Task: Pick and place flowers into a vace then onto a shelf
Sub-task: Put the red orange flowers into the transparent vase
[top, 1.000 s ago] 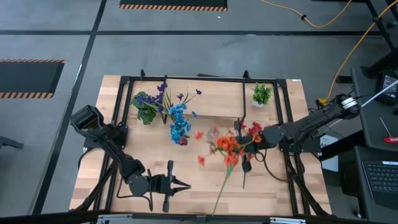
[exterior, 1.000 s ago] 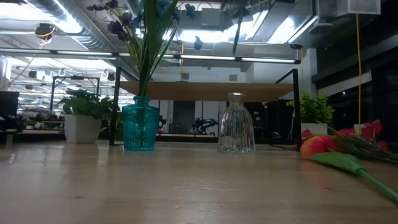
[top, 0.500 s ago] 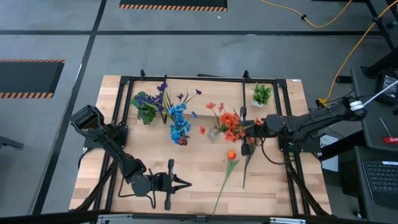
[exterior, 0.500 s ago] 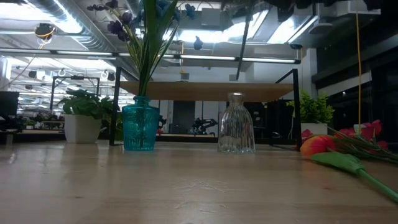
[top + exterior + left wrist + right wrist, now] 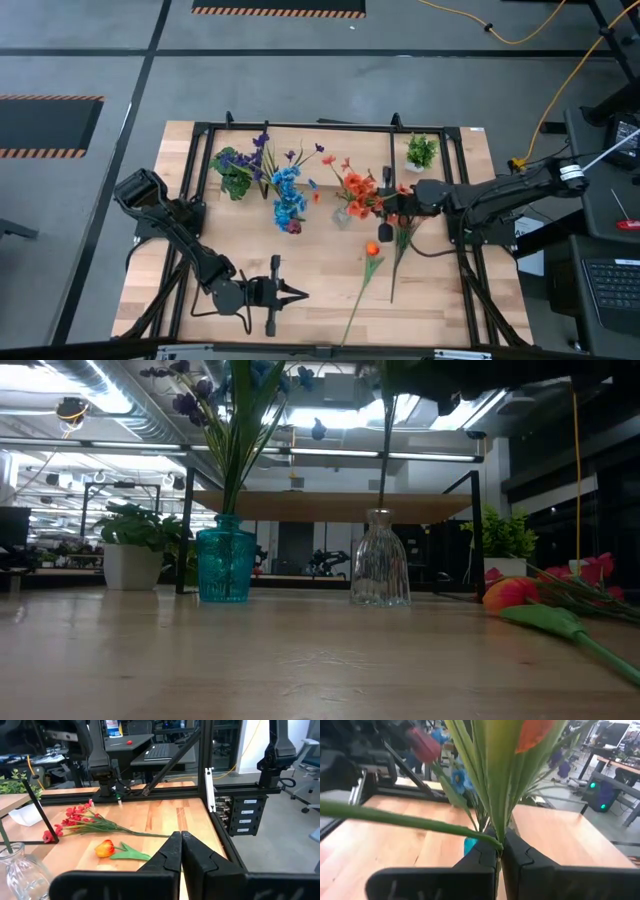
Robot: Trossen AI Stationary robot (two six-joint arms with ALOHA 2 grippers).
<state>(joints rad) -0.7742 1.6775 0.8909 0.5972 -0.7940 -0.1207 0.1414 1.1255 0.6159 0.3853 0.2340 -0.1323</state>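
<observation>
My right gripper (image 5: 402,206) is shut on an orange-bloomed spray (image 5: 355,188) above the clear glass vase (image 5: 342,216), which stands in front of the shelf (image 5: 330,505). In the low view the spray's stem (image 5: 385,455) hangs straight down to the vase's mouth (image 5: 378,513). A blue vase (image 5: 225,565) beside it has blue and purple flowers (image 5: 287,190) stuck in it. An orange bud (image 5: 372,249) and a red spray (image 5: 75,817) lie flat on the table. My left gripper (image 5: 297,294) is shut and waits near the table's near edge. My right gripper pinches the orange spray's green stems (image 5: 495,827) between its two fingers, which lie across them. It comes level from the table's right side. The spray is lifted clear and upright, blooms (image 5: 535,732) above the fingers, and the lower stem hangs over the clear vase.
Two small potted plants stand at the far side, one at the left (image 5: 235,172) and one at the right (image 5: 421,152). The shelf's black legs (image 5: 475,530) rise behind the vases. A black metal frame (image 5: 465,250) runs along the table's sides. Bare wood lies near the middle front (image 5: 320,290).
My right gripper, still shut on the orange spray, has moved toward the table's far side, from over the table's middle to above the clear vase. The spray has turned upright, and its stem has come down to the vase's mouth.
</observation>
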